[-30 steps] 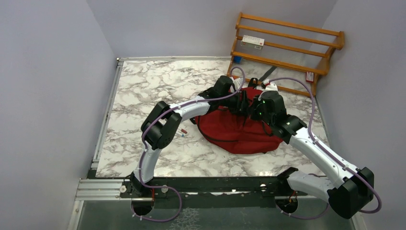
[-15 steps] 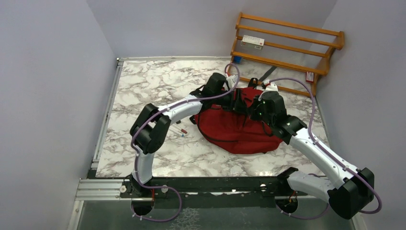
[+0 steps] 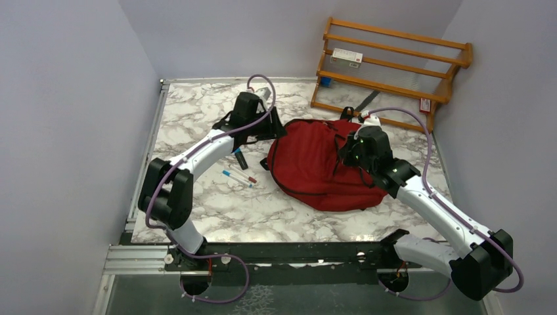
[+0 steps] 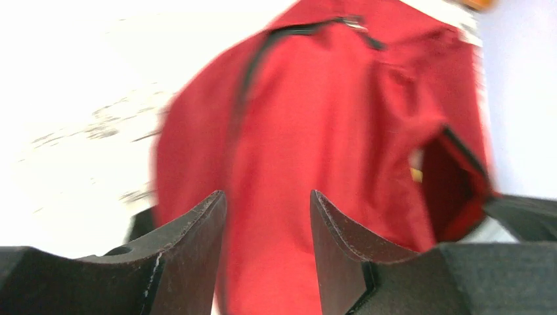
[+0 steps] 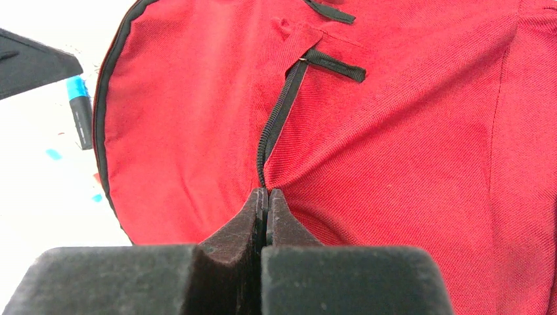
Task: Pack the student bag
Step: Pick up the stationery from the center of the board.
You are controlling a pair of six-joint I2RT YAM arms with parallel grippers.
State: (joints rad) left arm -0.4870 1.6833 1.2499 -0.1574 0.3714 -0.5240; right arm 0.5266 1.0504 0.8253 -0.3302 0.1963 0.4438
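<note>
White-shelled, black-jointed left arm (image 3: 203, 147) carrying purple cable (image 3: 261, 75) looping along links. Matching right arm (image 3: 433, 207) showing small green light (image 3: 357, 137) glowing at wrist. Matte black wedge fingers (image 4: 190, 249) tipping left gripper (image 4: 266, 197) and right gripper (image 5: 267, 193).

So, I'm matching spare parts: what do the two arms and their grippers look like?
The left arm and right arm have white shells, black joints and loose purple cables. The left gripper and right gripper have matte black, wedge-shaped fingers.

marble table (image 3: 197, 118) | loose pens (image 3: 238, 176) mid-table | wooden rack (image 3: 394, 49) far right | white box (image 3: 347, 58) on rack
</note>
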